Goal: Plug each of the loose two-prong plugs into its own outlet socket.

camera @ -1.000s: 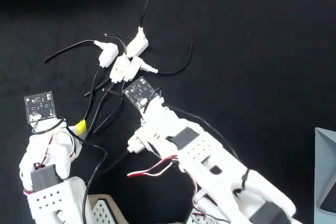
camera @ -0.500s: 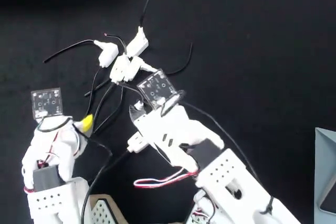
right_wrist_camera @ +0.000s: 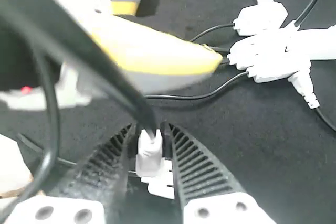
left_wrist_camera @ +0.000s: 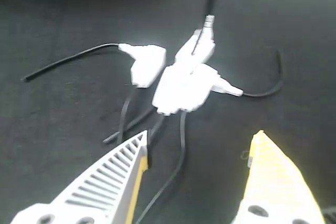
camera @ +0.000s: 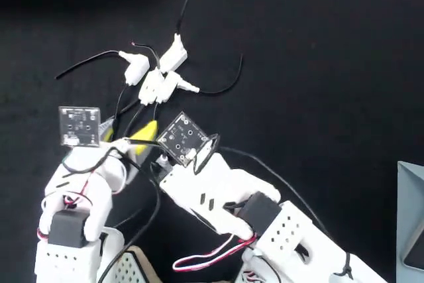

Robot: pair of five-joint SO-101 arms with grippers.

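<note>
the right tool (right_wrist_camera: pixel 149 129) is pinched shut on a white two-prong plug (right_wrist_camera: pixel 149 157) with a black cord (right_wrist_camera: pixel 137 109), short of the white outlet cluster (left_wrist_camera: pixel 185 85) on the black counter (left_wrist_camera: pixel 63 108). the left tool (left_wrist_camera: pixel 197 148) stands spread wide, holding nothing, facing that cluster.

Left gripper (left_wrist_camera: pixel 200 135) spread wide, right gripper (right_wrist_camera: pixel 149 127) clamped

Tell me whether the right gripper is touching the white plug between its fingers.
Touching. The right wrist view shows the right gripper closed on the white plug, pressing against both its sides with no gap.
</note>
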